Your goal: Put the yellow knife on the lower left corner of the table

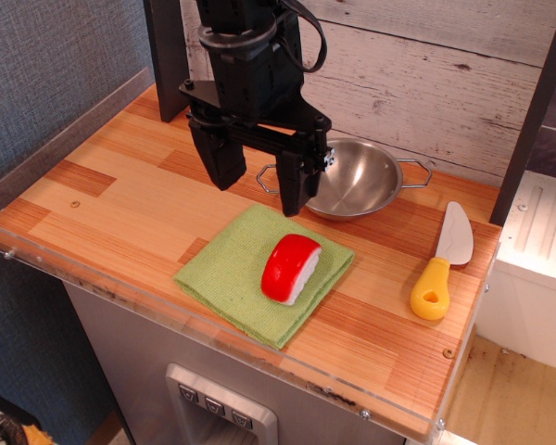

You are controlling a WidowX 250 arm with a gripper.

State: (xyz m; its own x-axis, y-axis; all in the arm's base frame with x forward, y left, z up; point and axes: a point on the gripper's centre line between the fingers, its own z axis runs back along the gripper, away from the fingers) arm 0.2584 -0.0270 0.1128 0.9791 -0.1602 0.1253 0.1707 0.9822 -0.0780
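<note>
The gripper [257, 176] hangs above the worktop [120, 213] with its two fingers spread wide and nothing between them. The yellow knife [442, 265] lies flat near the right edge of the worktop, with the handle toward the front. A green cloth [232, 273] carries a red and white piece [290, 268]. A metal bowl [357, 178] stands behind the cloth.

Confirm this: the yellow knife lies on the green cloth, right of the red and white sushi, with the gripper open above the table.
Not quite. The knife lies on the bare table, well to the right of the cloth and not touching it. The rest holds: it is right of the sushi, and the gripper hangs open above the table. The observation.image view shows this.
</note>
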